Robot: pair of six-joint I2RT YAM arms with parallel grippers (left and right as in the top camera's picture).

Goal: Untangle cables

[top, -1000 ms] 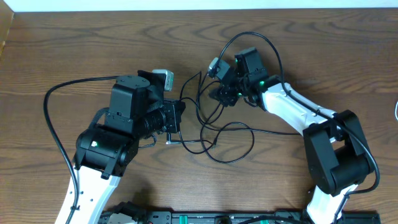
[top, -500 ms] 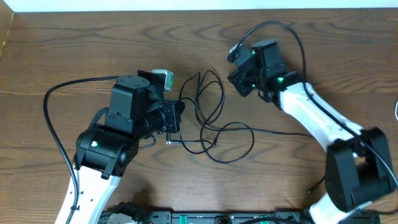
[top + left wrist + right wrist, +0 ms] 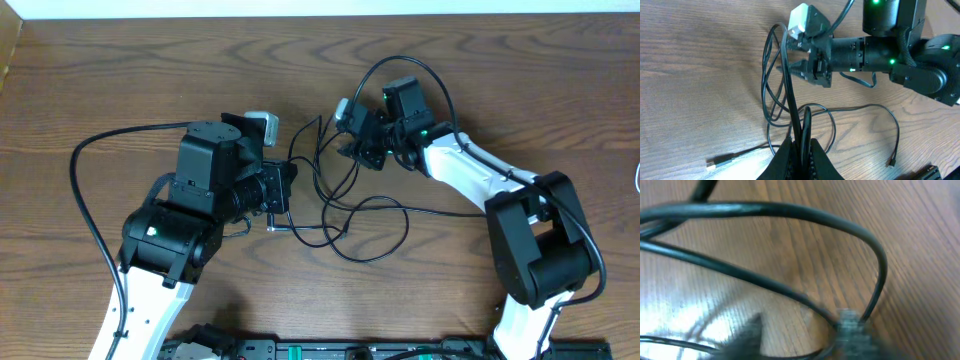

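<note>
The thin black looped cables (image 3: 789,90) are lying twelve-to-six on the brown wooden tabletop (image 3: 120,80). The left end effector (image 3: 801,150) is pinching one strand; the right end effector (image 3: 350,148), partly open, is hovering at their twelve o'clock end.

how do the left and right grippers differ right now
The left gripper is shut on a black cable, which runs up between its fingers; the right gripper has no cable plainly in its grip, and its jaws are partly open. The left gripper sits left of the looped cables, the right gripper by their upper loops. Both point in toward the same loops.
</note>
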